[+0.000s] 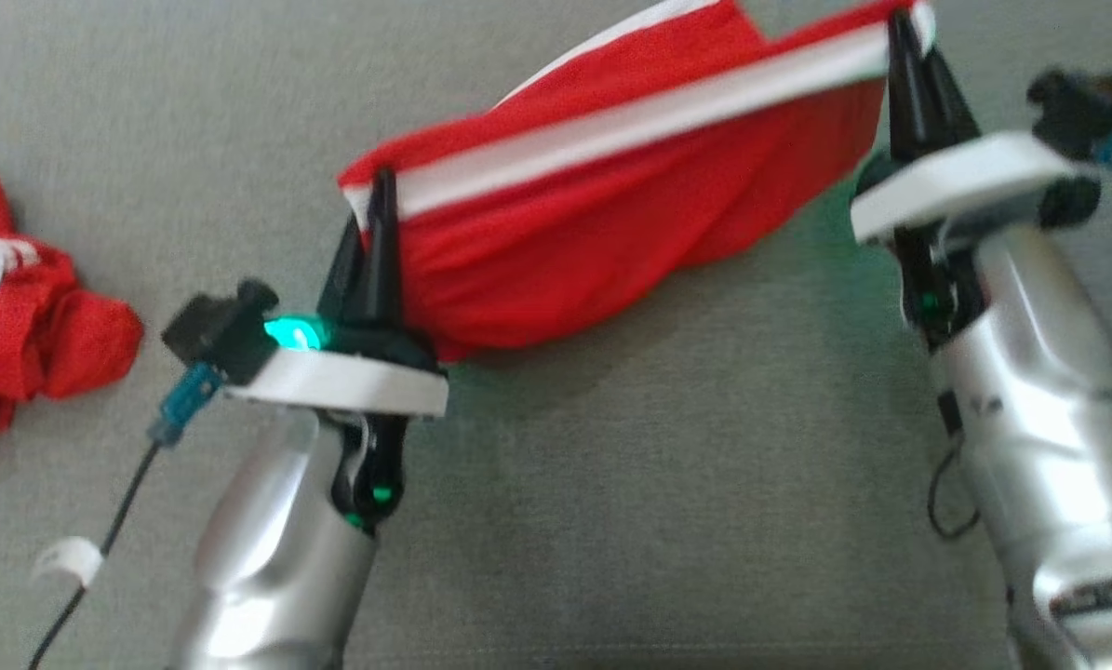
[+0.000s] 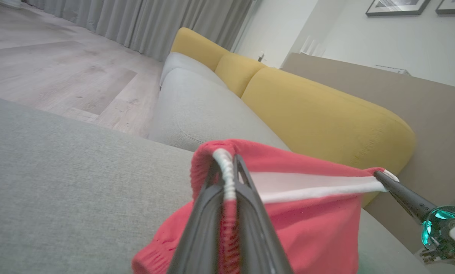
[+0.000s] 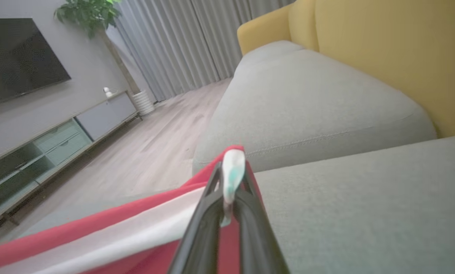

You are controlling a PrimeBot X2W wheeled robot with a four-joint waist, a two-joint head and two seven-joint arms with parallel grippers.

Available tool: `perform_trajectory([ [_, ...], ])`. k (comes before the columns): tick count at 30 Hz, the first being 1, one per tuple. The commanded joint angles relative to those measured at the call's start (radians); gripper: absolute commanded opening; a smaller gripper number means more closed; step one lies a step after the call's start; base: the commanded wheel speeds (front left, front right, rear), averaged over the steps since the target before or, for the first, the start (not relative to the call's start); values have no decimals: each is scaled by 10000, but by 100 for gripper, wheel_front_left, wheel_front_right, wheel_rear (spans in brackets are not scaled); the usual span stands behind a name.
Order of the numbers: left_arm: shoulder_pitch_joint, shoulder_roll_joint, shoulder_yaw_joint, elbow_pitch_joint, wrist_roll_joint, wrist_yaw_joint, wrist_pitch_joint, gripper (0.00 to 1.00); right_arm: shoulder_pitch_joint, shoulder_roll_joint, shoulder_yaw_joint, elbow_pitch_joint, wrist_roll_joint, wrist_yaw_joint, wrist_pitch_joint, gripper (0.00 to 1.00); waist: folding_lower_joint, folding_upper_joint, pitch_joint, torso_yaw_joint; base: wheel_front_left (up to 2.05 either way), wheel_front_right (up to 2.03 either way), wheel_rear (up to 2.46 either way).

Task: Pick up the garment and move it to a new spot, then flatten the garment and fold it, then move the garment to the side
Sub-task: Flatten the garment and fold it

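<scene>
Currently: one garment [image 1: 611,214], red knit with a white band [image 1: 649,116] along its upper edge, held stretched over the grey cushion [image 1: 704,465] between both claws. The body sags in loose folds, and whether the lowest fold touches the cushion cannot be told. Left gripper [image 1: 377,200] is clenched on the near left end of the band, right gripper [image 1: 909,46] on the far right end. Handling, by judgement: light, limp, no stiffness, drapes and bunches freely; the ribbed edge gives fair purchase. Best hold: the two ends of the banded edge, kept taut. Also present: a crumpled red-and-white heap [image 1: 25,316], well apart at the left.
</scene>
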Motion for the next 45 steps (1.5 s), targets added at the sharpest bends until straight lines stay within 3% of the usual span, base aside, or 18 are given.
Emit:
perform_trajectory([
  [1, -595, 134, 265, -126, -118, 18, -64, 0, -778, 38, 264, 213, -196, -9, 52, 0, -3, 0, 765, 526, 0, 0, 0],
  [13, -1835, 134, -53, 311, -507, 18, -64, 0, -3240, 232, 333, 2733, -1443, -9, -464, 2, -3, 0, 1724, 891, 0, 0, 0],
  [14, -1862, 134, -48, 334, -521, 28, -64, 0, -3345, 271, 311, 2878, -1499, -9, -511, 44, -3, 0, 1737, 897, 0, 0, 0],
  [15, -1866, 134, -56, 361, -545, 54, -64, 29, -3422, 316, 355, 2983, -1535, -9, -546, 100, -3, 0, 1746, 900, 0, 0, 0],
  [16, -1851, 134, -84, 401, -547, 82, -64, 50, -3480, 354, 340, 3036, -1519, -9, -582, 100, -3, 0, 1749, 900, 0, 0, 0],
  [17, -1823, 134, -106, 448, -546, 123, -64, 79, -3525, 380, 340, 3056, -1524, -9, -609, 100, -3, 0, 1747, 896, 0, 0, 0],
  [18, -1773, 134, -112, 515, -581, 175, -64, 100, -3551, 394, 336, 3061, -1546, -9, -628, 100, -3, 0, 1730, 879, 0, 0, 0],
  [25, -1178, 133, 96, 736, -268, 546, -65, 100, -2871, 76, 219, 2734, -2112, -9, -653, 100, -3, 0, 1440, 748, 0, 0, 0],
  [31, -516, 133, 349, 595, 113, 804, -65, 100, -2158, -147, 300, 4039, -2661, -9, -507, 100, -3, 0, 1149, 722, 0, 0, 0],
  [36, -100, 133, 506, 457, 301, 926, -65, 100, -1967, 126, 650, 4787, -2242, -9, -41, 100, -3, 0, 1011, 786, 0, 0, 0],
  [45, 100, 133, 572, 337, 460, 963, -65, 100, -2121, 132, 987, 4569, -1618, -9, -491, 100, -3, 0, 919, 917, 0, 0, 0],
])
